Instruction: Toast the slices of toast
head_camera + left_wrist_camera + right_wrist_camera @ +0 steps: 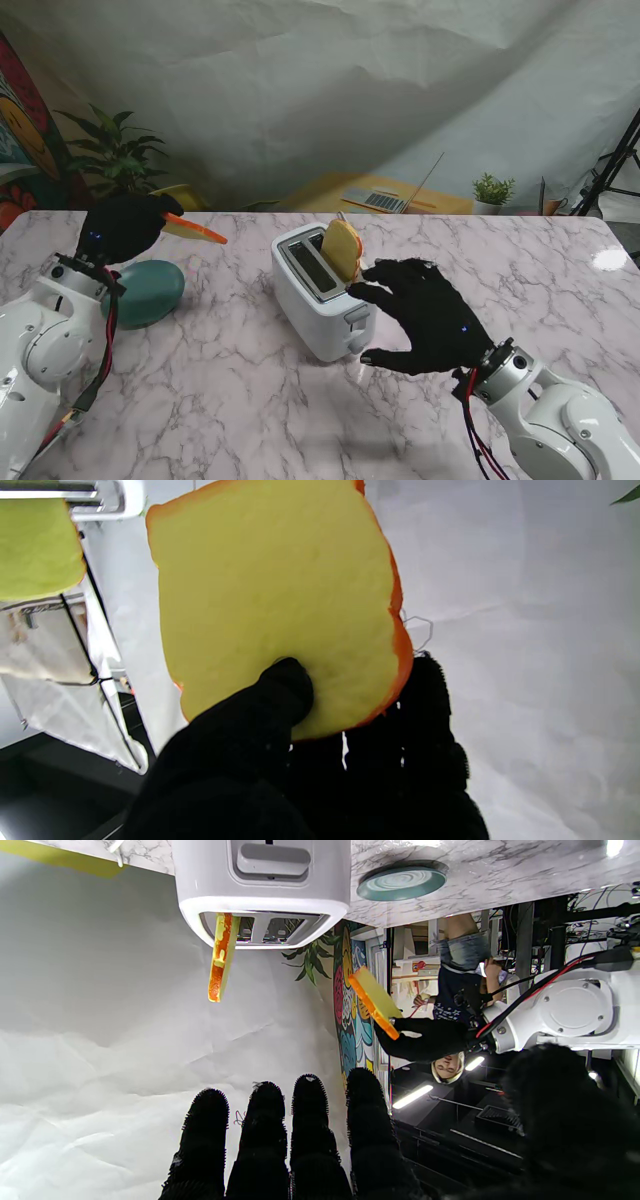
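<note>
- The left hand (122, 226) pinches a toast slice (196, 229) by one end, above the green plate (148, 291) near the table's left edge.
- That slice lies nearly flat and points right toward the toaster (322, 291), whose free slot faces it; I judge the right hand nearer.
- The right hand (425, 318), fingers spread and empty, hovers beside the toaster, where a second slice (342, 249) stands half in.
- No writing is legible.
</note>
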